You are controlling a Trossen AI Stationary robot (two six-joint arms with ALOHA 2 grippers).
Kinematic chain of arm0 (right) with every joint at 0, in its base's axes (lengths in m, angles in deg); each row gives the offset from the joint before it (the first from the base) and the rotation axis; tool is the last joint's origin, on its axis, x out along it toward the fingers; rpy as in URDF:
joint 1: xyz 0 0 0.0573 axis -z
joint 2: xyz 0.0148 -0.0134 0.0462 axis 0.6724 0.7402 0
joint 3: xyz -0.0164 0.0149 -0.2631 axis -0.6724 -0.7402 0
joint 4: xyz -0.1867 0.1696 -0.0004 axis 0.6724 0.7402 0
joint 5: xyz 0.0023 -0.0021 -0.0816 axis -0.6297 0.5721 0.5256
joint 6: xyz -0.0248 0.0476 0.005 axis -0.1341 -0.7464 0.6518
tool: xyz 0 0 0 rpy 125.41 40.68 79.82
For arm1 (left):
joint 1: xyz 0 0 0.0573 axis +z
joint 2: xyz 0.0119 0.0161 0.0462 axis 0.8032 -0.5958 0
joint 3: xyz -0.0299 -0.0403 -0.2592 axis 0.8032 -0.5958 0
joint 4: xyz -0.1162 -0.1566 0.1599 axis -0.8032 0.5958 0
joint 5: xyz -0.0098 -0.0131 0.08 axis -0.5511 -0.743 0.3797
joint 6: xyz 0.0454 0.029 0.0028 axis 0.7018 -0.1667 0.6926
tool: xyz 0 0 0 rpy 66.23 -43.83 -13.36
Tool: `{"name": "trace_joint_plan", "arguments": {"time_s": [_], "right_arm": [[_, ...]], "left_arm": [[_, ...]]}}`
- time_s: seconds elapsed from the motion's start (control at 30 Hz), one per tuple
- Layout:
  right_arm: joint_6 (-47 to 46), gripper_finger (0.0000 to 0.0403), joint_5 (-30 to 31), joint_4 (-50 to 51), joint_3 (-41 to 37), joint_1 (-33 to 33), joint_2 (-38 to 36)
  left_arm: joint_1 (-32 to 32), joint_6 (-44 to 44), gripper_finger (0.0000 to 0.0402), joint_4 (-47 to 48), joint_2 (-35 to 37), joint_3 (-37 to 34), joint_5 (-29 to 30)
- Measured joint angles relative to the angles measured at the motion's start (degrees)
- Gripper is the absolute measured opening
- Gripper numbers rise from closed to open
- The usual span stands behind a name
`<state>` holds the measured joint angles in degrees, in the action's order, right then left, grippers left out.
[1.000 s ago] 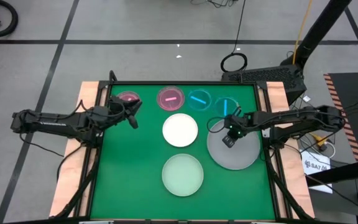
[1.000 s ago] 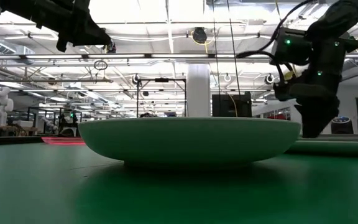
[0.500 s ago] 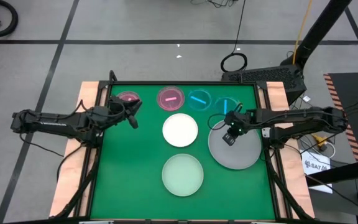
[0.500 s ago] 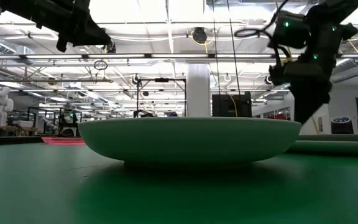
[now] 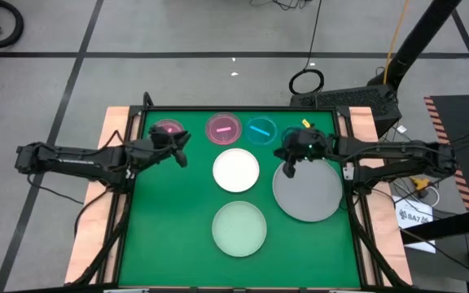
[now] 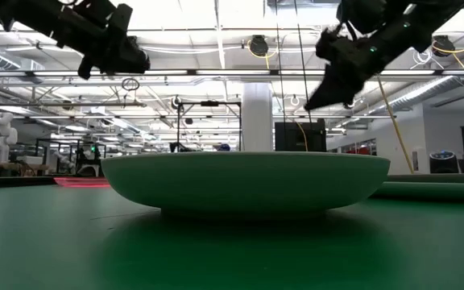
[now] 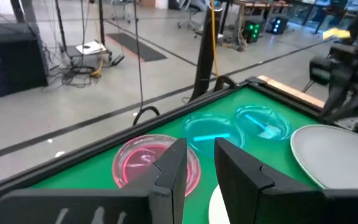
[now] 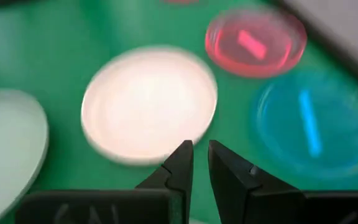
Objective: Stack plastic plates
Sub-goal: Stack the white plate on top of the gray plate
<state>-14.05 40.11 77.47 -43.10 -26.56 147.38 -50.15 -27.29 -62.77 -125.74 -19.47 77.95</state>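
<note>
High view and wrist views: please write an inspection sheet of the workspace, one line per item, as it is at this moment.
Surface: green mat on a wooden table, flat.
Job's things: grey plate, white plate and pale green plate lie apart, unstacked; two pink plates and a blue plate in the far row; another blue plate beside it.
Clutter: nothing seen.
Grippers: left gripper above the mat near the far-left pink plate, fingers slightly apart, empty; right gripper above the grey plate's far edge, fingers nearly together, empty.
Cables: a coiled cable on the floor.
Surroundings: tiled floor.
</note>
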Motion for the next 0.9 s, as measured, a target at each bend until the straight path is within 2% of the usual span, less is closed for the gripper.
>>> {"name": "trace_joint_plan", "arguments": {"time_s": [0.1, 0.3, 0.53, 0.9], "right_arm": [[2.8, 0.0047, 0.3, -7.4, 0.0, 1.9, 0.0], [10.1, 0.0047, 10.6, -18.0, 0.0, 3.6, 1.5], [12.3, 0.0047, 10.3, -19.1, 0.0, 4.8, 6.1], [11.2, 0.0047, 10.3, -20.6, 0.0, 7.1, 13.7]], "left_arm": [[1.5, 0.0, 0.0088, 0.7, -0.3, 0.0, -2.6], [2.7, 1.9, 0.0088, 5.1, -0.2, 0.0, -3.2], [4.5, -0.1, 0.0088, 12.1, -0.2, 0.0, -3.2], [8.7, -2.2, 0.0088, 15.7, -0.2, 0.0, -3.2]]}}
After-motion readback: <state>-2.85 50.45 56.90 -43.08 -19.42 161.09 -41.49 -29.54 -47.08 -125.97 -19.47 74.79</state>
